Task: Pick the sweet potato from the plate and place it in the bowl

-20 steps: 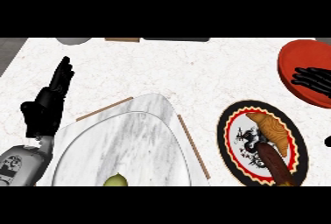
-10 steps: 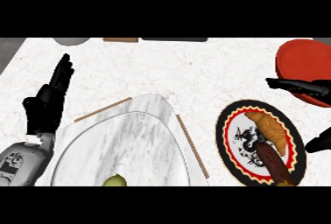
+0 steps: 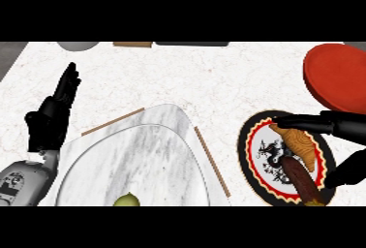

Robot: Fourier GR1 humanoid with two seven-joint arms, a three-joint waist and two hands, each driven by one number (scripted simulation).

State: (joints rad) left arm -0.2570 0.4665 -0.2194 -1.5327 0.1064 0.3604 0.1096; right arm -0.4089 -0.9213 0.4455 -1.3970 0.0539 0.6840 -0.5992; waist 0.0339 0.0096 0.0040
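Right hand [image 3: 336, 127] spread over the plate [image 3: 259, 167], holding nothing.
The sweet potato [image 3: 298, 146] lies on the plate, the tan piece beside it under a finger. The hand runs off the right side. The red bowl [image 3: 336, 75] is cut off there too. The left hand [image 3: 54, 112] is held open above the bench [image 3: 207, 77].

A: Count by kind, desk [image 3: 186, 72] top?
B: Plates: one, patterned with a red and black rim [image 3: 257, 160]. Bowls: one, red [image 3: 336, 77]. Sweet potatoes: one [image 3: 300, 177], on the plate.
A: Other food?
B: One tan wedge-shaped piece [image 3: 298, 143] on the same plate; one small green item [image 3: 126, 200] at the lower edge.
A: Hands?
B: Two: left hand [image 3: 53, 114], right hand [image 3: 336, 128].
A: Boards?
B: One marble-look board [image 3: 143, 155].
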